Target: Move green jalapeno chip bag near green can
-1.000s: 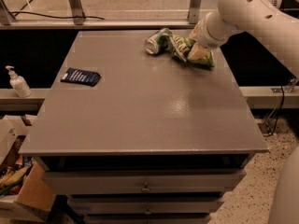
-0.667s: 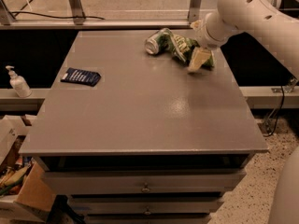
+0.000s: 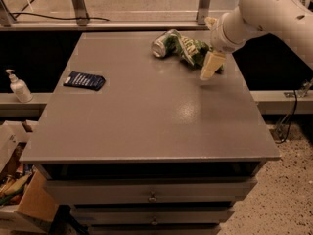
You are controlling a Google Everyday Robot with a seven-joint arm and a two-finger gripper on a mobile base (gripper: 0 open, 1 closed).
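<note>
The green jalapeno chip bag [image 3: 191,51] lies crinkled at the far right of the grey table [image 3: 146,111]. Its left end touches the green can [image 3: 160,44], which lies on its side with its silver end facing left. My gripper [image 3: 211,44] is at the bag's right end, open. One pale finger [image 3: 210,65] points down at the table in front of the bag and the other [image 3: 211,22] shows behind it. The bag rests on the table between them.
A small flat dark blue packet [image 3: 84,80] lies near the table's left edge. A white pump bottle [image 3: 17,86] stands on a ledge left of the table. Drawers are below the table front and cardboard boxes [image 3: 19,190] sit on the floor at lower left.
The gripper's fingers have spread apart at the bag's right end. The near finger now stands clear in front of the bag. The bag and can have stayed in place.
</note>
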